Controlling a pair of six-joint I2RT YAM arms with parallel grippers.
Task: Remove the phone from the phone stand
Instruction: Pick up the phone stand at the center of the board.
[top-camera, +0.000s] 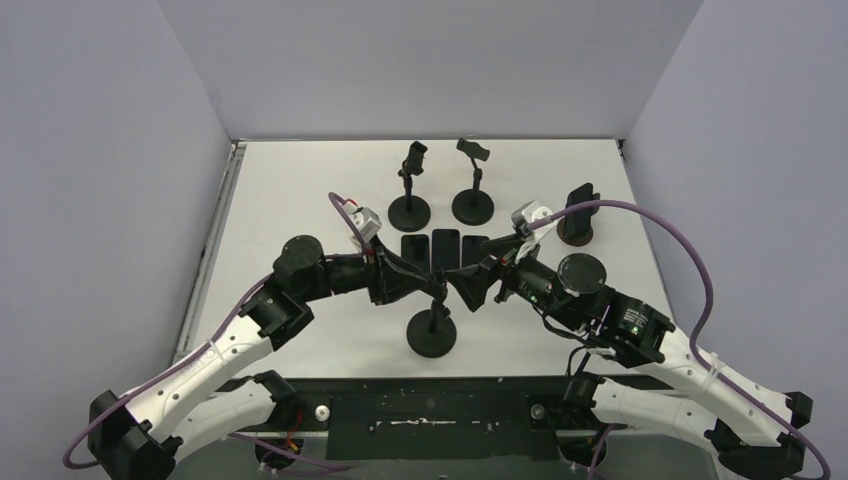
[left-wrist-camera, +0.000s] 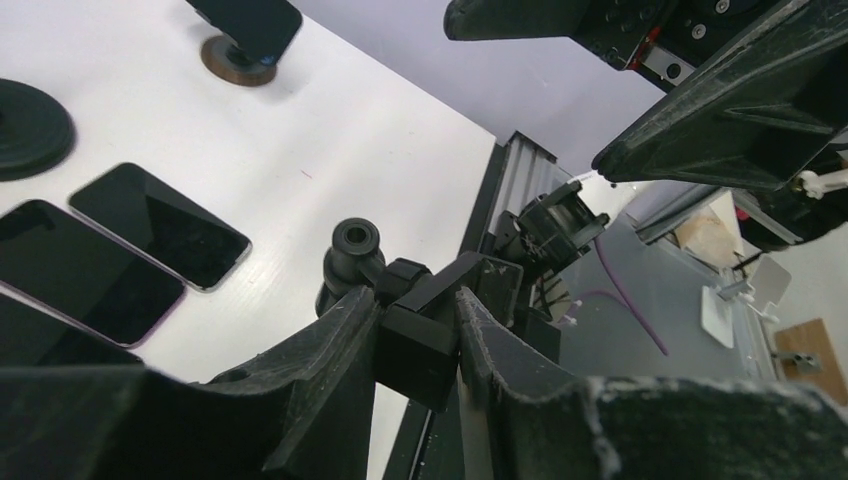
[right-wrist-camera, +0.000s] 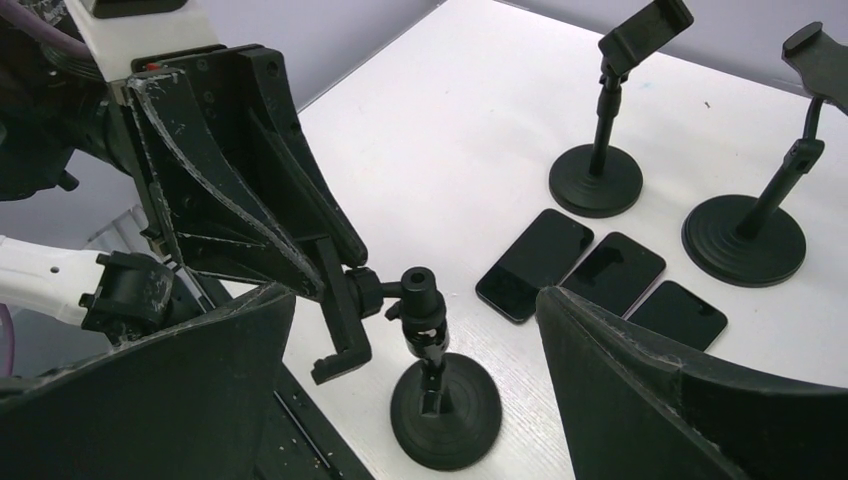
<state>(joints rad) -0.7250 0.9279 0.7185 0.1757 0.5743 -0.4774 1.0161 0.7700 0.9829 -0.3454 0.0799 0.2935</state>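
A black phone stand with a round base stands near the table's front edge; it also shows in the right wrist view. Its clamp holds no phone. My left gripper is shut on that clamp. My right gripper is open, its fingers wide apart with nothing between them. Three dark phones lie flat side by side behind the stand. Another dark phone stands upright in a small round brown stand at the right.
Two more black stands with empty clamps are at the back, one left and one right. A black rail runs along the table's near edge. Grey walls close in the sides and back.
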